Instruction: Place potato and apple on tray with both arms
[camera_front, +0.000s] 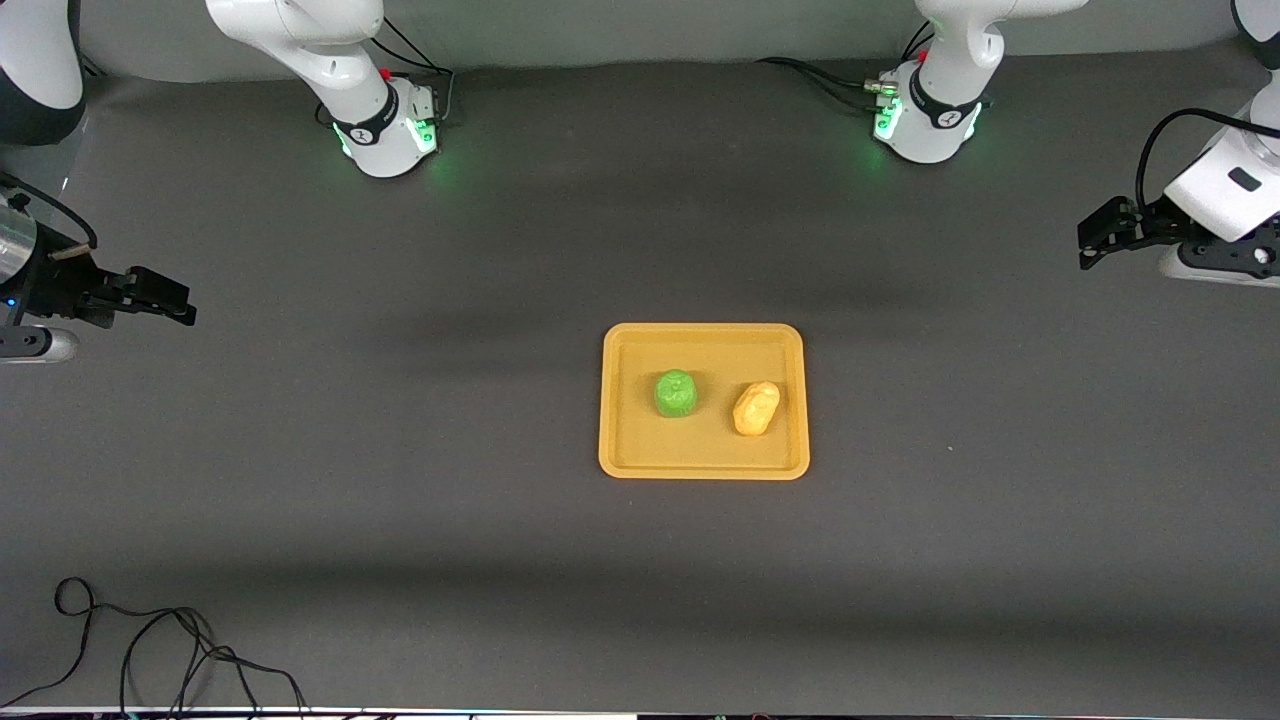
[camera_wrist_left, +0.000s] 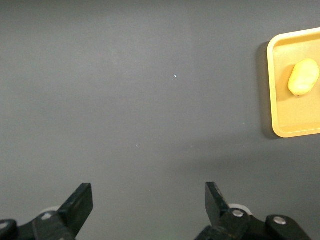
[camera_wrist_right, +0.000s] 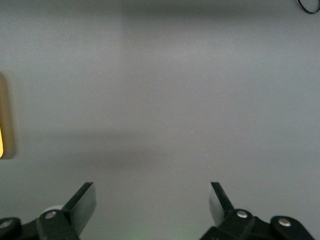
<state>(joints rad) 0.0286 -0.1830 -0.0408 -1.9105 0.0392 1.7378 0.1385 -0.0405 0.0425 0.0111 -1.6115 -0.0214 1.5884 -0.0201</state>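
Observation:
The yellow-orange tray (camera_front: 700, 455) lies at the middle of the table. The green apple (camera_front: 675, 393) and the yellow-orange potato (camera_front: 756, 408) rest on it side by side, the potato toward the left arm's end. My left gripper (camera_front: 1090, 240) is open and empty over bare table at the left arm's end; its wrist view (camera_wrist_left: 149, 200) shows the tray's corner (camera_wrist_left: 295, 122) and the potato (camera_wrist_left: 303, 77). My right gripper (camera_front: 180, 300) is open and empty over bare table at the right arm's end; its wrist view (camera_wrist_right: 152, 200) shows only the tray's edge (camera_wrist_right: 5, 115).
The two arm bases (camera_front: 390, 130) (camera_front: 925, 120) stand along the table's edge farthest from the front camera. A loose black cable (camera_front: 150, 640) lies at the corner nearest the front camera, at the right arm's end. Dark grey mat surrounds the tray.

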